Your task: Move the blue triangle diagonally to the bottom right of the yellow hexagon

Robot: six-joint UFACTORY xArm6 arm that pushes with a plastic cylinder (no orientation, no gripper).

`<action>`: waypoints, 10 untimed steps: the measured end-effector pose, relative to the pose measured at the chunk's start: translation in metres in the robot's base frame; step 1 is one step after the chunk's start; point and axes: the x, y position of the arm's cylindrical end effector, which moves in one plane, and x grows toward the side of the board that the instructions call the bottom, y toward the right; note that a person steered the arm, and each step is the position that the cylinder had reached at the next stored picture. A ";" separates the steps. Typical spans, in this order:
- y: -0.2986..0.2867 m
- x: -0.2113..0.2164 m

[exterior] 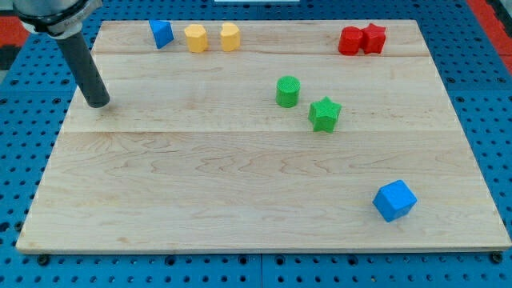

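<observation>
A pale wooden board (240, 184) lies on a blue perforated table (24, 144).

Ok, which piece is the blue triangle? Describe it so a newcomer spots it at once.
Start at the wooden board and follow its top edge to the view's left. The blue triangle is first in that row, with two yellow blocks to its right: the yellow heart and the yellow hexagon. The blue cube sits alone at bottom right.
</observation>
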 end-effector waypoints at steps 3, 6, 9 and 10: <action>-0.057 -0.057; -0.058 -0.076; -0.058 -0.115; -0.038 -0.146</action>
